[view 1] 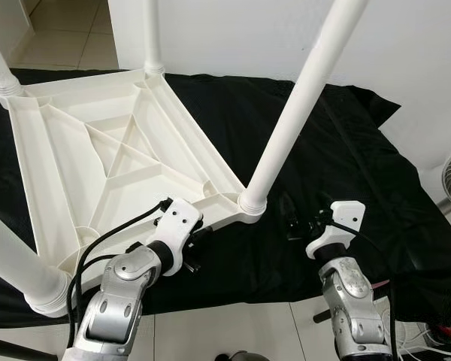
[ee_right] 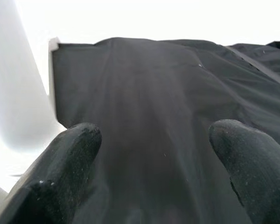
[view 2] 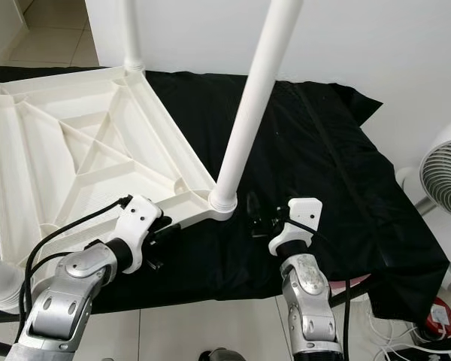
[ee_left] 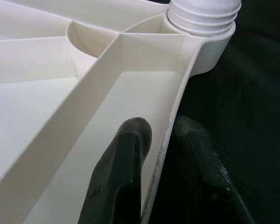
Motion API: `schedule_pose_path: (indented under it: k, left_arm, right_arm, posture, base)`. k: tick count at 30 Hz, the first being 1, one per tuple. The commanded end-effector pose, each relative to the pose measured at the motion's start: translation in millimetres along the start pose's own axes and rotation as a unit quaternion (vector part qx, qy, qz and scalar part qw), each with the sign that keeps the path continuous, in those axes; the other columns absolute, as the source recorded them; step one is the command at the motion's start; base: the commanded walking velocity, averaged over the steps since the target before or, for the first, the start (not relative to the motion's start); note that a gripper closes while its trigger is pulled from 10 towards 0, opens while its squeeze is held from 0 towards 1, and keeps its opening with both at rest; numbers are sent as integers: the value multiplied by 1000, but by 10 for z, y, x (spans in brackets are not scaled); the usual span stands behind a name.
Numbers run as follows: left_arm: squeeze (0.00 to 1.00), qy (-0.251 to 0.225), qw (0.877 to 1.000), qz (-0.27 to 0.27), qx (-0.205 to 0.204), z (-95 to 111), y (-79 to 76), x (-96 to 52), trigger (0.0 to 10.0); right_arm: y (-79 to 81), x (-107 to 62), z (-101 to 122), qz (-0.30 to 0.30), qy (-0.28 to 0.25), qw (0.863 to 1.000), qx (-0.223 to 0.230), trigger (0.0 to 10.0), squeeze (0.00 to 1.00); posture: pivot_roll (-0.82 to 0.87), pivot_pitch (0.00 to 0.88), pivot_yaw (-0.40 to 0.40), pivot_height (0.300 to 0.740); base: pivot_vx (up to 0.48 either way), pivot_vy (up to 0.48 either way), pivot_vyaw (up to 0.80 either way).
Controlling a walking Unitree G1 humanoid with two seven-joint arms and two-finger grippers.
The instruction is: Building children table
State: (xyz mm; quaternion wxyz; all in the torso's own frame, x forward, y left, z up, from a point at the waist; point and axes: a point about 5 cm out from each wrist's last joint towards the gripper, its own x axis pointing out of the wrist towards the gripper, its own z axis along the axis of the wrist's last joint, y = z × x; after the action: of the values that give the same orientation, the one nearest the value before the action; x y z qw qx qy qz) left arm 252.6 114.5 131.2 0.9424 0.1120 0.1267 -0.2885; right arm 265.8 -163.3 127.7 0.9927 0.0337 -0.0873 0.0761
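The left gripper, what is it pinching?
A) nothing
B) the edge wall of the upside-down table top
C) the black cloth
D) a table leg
B: the left gripper has one black finger inside and one outside the rim of the white table top, near the corner leg.

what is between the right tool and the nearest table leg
Nothing visible. The right tool hovers open over bare black cloth, just right of the white leg standing in the upturned tabletop, whose rim the left tool straddles.

Bright, even daylight; head views are sharp. The right wrist view glares white at 12 o'clock, with near fingers [ee_right: 65,158] blurred.
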Motion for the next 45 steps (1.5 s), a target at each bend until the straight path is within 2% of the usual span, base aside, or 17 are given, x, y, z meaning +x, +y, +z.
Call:
schedule_pose_path:
  k: [1,6,14,15,16,17,18,21,28,30,31,32,34,35,37,44,45]
  left_arm:
    - [0,67,976,205,-29,-275,301,-184,0]
    - [0,73,973,215,-31,-301,325,-221,0]
    - [0,63,976,207,-25,-238,352,-34,0]
    - [0,56,978,199,-20,-182,346,53,5255]
    - [0,56,978,199,-20,-182,346,53,5255]
    - [0,47,982,182,-10,-110,317,155,10000]
    - [0,47,982,182,-10,-110,317,155,10000]
    - [0,17,990,137,7,95,206,367,10000]
    - [0,-26,996,79,22,242,56,418,10000]
    - [0,-64,997,13,28,321,-133,415,10000]
    - [0,-64,997,13,28,321,-133,415,10000]
    - [369,-71,997,-2,31,326,-172,406,10000]
    - [369,-76,997,-13,31,324,-193,409,10000]
    - [1000,-83,996,-34,30,323,-229,390,10000]
    - [1000,-89,994,-59,34,323,-270,362,10000]
    - [1000,-103,991,-64,60,337,-263,343,10000]
    - [867,-112,989,-66,64,346,-257,325,10000]
  right_arm:
    - [-29,-2,-18,-2,3,1000,-6,10000,0]
    - [-22,13,-28,-1,3,1000,-6,10000,0]
    - [-52,74,-17,-7,-5,1000,-9,10000,0]
    - [-65,85,-9,-10,-8,1000,-13,10000,0]
    - [-65,85,-9,-10,-8,1000,-13,10000,0]
    - [-82,94,-3,-16,-10,1000,-14,10000,0]
    - [-82,94,-3,-16,-10,1000,-14,10000,0]
    - [-126,105,12,-29,-15,999,-20,10000,0]
    - [-149,90,7,-38,-17,999,-21,10000,0]
    - [-141,90,-15,-41,-17,999,-20,10000,0]
    - [-141,90,-15,-41,-17,999,-20,10000,0]
    - [-131,93,-17,-40,-17,999,-20,10000,0]
    - [-122,98,-19,-39,-18,999,-20,10000,0]
    - [-123,100,-20,-39,-18,999,-20,10000,0]
    - [-127,102,-20,-38,-18,999,-22,10000,0]
    - [-140,112,-27,-37,-18,999,-26,10000,0]
    - [-144,115,-30,-37,-18,999,-27,10000,0]
  posture:
    - [31,74,-132,740]
    - [35,72,-132,740]
    - [28,64,-120,740]
    - [20,59,-113,740]
    - [20,59,-113,740]
    - [16,56,-109,740]
    - [16,56,-109,740]
    - [3,48,-94,740]
    - [-7,39,-77,740]
    - [-3,38,-78,740]
    - [-3,38,-78,740]
    - [-3,37,-78,740]
    - [-3,37,-78,740]
    - [-4,36,-79,740]
    - [-3,36,-80,740]
    - [-2,34,-82,740]
    - [-1,33,-82,740]
  base:
    - [0,0,0]
    - [0,0,0]
    - [0,0,0]
    - [0,0,0]
    - [0,0,0]
    - [0,0,0]
    - [0,0,0]
    - [0,0,0]
    - [0,0,0]
    - [0,0,0]
    - [0,0,0]
    - [0,0,0]
    - [0,0,0]
    - [0,0,0]
    - [0,0,0]
    - [0,0,0]
    - [0,0,0]
